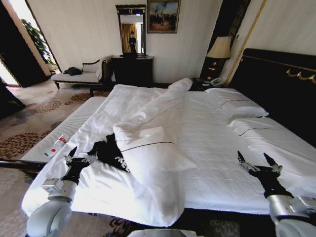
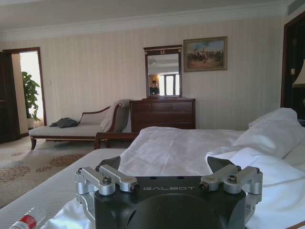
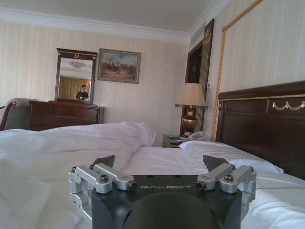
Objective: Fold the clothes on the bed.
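black T-shirt (image 1: pixel 109 152) half buried under the folded white duvet (image 1: pixel 153 143), lettering unreadable; bed (image 1: pixel 217 148) cut off by the frame's right edge; small bottle (image 1: pixel 55 146) label too small to read.

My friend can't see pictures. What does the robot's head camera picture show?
A black T-shirt lies crumpled on a big white bed, beside the open left gripper. The open right gripper hovers over the bed's other side.
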You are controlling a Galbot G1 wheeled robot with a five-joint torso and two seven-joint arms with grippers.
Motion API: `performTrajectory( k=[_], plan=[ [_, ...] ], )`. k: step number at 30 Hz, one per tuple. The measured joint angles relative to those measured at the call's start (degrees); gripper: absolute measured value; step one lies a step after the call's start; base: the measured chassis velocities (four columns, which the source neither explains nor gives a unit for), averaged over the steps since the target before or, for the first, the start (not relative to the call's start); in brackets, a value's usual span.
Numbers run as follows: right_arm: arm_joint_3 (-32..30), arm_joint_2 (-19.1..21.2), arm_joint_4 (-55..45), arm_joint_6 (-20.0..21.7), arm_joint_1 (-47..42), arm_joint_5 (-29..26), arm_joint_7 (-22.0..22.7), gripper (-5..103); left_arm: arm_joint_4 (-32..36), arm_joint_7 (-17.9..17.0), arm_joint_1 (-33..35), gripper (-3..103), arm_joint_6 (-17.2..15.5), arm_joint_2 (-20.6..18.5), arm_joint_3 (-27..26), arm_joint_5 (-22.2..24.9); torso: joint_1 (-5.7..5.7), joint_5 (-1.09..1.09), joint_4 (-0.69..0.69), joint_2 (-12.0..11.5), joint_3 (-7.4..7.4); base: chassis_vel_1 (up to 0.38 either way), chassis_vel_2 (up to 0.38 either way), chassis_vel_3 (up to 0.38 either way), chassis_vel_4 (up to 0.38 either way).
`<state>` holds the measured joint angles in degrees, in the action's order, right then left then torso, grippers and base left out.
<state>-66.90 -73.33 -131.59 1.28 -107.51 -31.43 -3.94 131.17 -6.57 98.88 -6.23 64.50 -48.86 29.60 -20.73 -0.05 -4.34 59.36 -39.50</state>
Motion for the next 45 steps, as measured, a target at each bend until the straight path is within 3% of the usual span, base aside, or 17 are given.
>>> performTrajectory(
  k=[12,16,23,37,42,44,45],
  plan=[
    [0.0,0.0,-0.1,0.1,0.0,0.2,0.1,100,0.1,0.2,0.4,100,0.1,0.2,-0.4,0.0,0.02,0.04,0.01,0.0,0.01,0.345,0.344,-0.340,-0.342],
    [0.0,-0.1,-0.1,0.1,0.0,0.3,0.2,100,0.1,0.2,0.5,100,0.1,0.2,-0.5,0.0,0.02,-0.03,-0.01,0.0,0.02,0.108,0.215,-0.094,-0.222],
    [0.2,-0.2,0.1,0.1,0.2,0.9,0.6,100,0.0,0.2,0.5,100,0.2,0.4,-0.5,0.0,0.03,0.08,0.00,0.0,0.00,-0.109,0.116,0.099,-0.131],
    [0.4,0.3,0.3,-0.9,0.3,0.8,0.0,100,0.1,0.2,1.0,100,0.3,0.7,-0.7,-0.1,0.05,-0.01,0.01,0.0,0.03,-0.136,0.063,0.130,-0.067],
    [-1.0,5.0,-0.4,-0.5,0.2,-1.3,-0.6,100,0.2,0.2,1.2,100,0.4,0.7,-0.8,-0.1,0.02,0.06,0.00,0.0,0.01,-0.026,0.004,0.022,-0.002],
    [-2.2,11.1,-1.2,3.2,0.3,-5.4,-0.7,100,0.4,0.3,1.4,100,0.4,0.7,-0.7,-0.1,0.01,0.04,-0.01,0.0,0.00,-0.075,0.004,0.034,0.001],
    [-2.2,11.1,-1.2,3.2,0.3,-5.4,-0.7,100,0.4,0.3,1.4,100,0.4,0.7,-0.7,-0.1,0.01,0.04,-0.01,0.0,0.00,-0.075,0.005,0.043,0.001]
  ],
)
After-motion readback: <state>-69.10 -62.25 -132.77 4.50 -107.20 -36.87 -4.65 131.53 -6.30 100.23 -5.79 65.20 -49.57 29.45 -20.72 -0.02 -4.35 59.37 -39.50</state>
